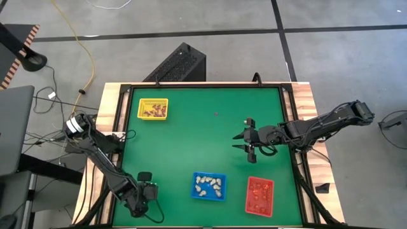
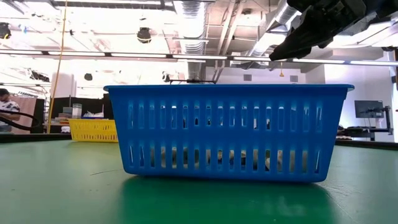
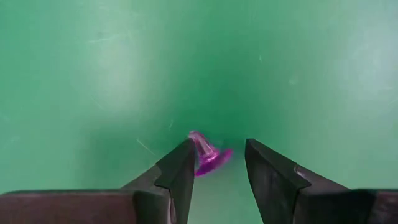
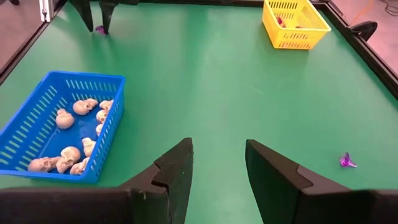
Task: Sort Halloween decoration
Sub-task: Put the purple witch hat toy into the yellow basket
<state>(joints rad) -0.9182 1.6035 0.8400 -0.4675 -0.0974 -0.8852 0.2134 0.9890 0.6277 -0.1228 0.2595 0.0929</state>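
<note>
The left end effector point(image 3: 217, 168) sits low over the near-left corner of the green desk point(image 1: 191, 140), close to the black border rail. Its two dark fingers point(image 3: 177, 177) stand partly apart with a small translucent purple plastic trinket point(image 3: 208, 158) between the tips, against one finger; whether the trinket is pinched or merely straddled I cannot tell. Bare green lies all around it.

The right end effector point(image 1: 250, 141) hangs above the desk right of centre, its fingers parted and holding nothing. Open green stretches beyond it toward the far side, where one more purple trinket point(image 4: 347, 161) lies alone, well apart from every tray.

Three slotted rectangular plastic trays stand on the desk. The blue tray point(image 1: 209, 186) at the near edge holds whitish-cream skull trinkets point(image 4: 84, 107), about ten visible. Just beside it, the red tray point(image 1: 259, 194) holds orange-red pieces point(image 1: 259, 191) too small to count. The yellow tray point(image 1: 153, 109) near the far-left corner holds dark trinkets point(image 1: 151, 111), also uncountable. The middle of the desk between the trays is free.
</note>
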